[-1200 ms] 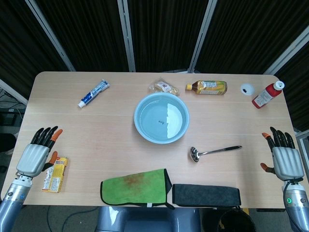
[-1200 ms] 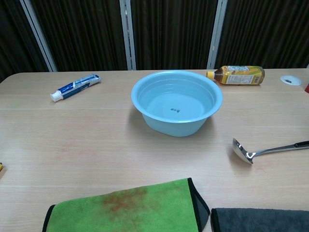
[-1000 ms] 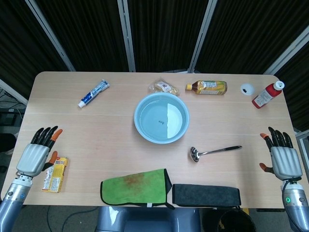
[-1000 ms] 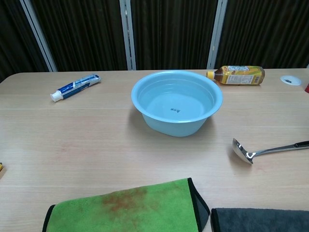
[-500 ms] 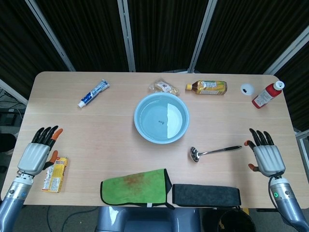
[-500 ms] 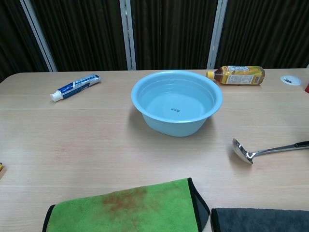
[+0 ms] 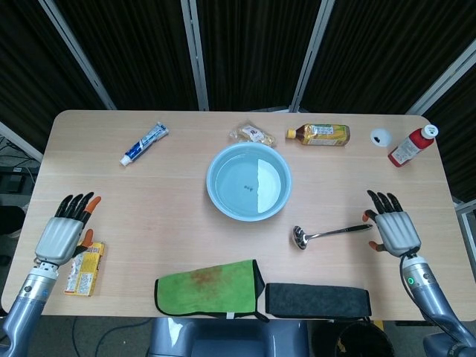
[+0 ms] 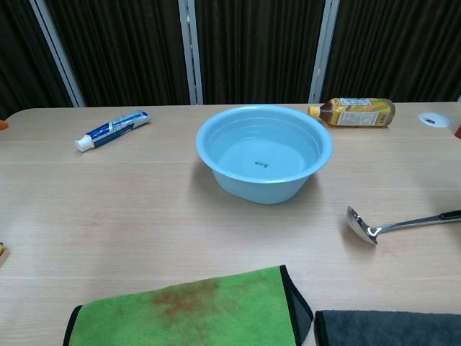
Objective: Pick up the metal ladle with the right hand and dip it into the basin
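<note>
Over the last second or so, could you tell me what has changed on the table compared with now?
The right hand has moved in from the table's right edge toward the metal ladle and now sits open just beside its handle end, not yet holding it. The left hand barely shifted, still open by the yellow packet. The ladle, the basin and everything else stayed put.

Table [image 7: 149,193] — basin [image 7: 248,182], ladle [image 7: 327,233], cloths [image 7: 208,288]

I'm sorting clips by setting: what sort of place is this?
Probably a lab or test room, not a kitchen: a bare wooden table backed by black curtains, with unrelated household items staged on it, such as a basin, ladle and toothpaste.
</note>
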Controlling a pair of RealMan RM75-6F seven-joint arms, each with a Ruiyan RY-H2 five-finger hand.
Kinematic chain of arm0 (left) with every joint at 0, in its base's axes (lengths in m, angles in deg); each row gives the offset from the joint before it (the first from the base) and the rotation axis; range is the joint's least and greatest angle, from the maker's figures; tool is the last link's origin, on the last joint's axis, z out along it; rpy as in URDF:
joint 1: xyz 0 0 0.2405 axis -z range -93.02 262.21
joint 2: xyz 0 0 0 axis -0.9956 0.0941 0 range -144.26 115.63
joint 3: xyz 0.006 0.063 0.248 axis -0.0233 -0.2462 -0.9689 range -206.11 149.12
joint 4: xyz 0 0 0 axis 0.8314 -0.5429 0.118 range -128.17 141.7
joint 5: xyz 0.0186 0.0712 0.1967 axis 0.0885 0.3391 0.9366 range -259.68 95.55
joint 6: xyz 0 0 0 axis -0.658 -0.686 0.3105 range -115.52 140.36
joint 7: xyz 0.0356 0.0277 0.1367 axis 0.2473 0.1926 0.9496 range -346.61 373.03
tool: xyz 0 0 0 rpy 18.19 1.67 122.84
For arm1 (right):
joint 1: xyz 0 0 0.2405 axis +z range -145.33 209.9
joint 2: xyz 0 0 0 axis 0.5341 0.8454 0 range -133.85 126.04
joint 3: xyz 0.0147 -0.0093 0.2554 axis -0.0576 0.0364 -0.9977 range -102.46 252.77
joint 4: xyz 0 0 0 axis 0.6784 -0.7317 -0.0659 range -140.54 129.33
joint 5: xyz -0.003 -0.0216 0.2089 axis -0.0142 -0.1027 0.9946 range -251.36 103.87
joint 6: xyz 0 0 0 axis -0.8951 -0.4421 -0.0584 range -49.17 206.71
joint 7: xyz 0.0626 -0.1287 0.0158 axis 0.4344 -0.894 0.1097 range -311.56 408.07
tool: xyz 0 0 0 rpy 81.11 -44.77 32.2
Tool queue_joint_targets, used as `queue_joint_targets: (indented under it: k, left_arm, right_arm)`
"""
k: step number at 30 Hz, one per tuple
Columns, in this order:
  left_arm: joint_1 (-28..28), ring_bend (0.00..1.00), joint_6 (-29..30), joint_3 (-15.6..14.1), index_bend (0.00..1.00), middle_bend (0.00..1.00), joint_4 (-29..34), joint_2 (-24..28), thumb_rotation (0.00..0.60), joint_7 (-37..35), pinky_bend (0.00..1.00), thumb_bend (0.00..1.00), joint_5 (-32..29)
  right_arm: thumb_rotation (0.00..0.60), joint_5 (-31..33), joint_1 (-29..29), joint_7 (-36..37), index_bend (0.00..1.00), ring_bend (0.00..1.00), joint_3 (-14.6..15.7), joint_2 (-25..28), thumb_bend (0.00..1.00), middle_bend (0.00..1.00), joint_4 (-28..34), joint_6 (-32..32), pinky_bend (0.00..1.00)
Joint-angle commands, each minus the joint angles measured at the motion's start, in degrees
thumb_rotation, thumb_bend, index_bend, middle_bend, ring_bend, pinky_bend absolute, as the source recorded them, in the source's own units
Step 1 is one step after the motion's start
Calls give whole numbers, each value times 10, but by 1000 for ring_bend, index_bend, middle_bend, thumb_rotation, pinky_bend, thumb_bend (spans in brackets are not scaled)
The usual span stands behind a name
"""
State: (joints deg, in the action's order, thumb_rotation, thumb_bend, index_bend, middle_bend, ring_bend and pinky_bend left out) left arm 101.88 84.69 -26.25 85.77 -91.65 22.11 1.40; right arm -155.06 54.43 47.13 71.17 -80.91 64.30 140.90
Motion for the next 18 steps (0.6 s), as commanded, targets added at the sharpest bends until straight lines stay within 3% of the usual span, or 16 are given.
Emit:
queue_joint_targets:
  k: [1, 7, 18]
  left_arm:
    - [2, 0, -3, 0, 32, 0, -2, -2, 600, 1, 0, 565, -1]
    - [2, 0, 3, -3, 33, 0, -4, -3, 600, -4, 0, 564, 7]
    - [-10, 0, 66, -15, 33, 0, -9, -2, 600, -30, 0, 565, 64]
  right_arm:
    - [600, -9, 19, 26, 423, 0, 6, -27, 77, 0, -39, -28, 0]
    - [600, -10, 28, 46, 434, 0, 8, -50, 78, 0, -78, -42, 0]
    - [600, -8, 41, 76, 435, 0, 14, -86, 86, 0, -135, -71, 0]
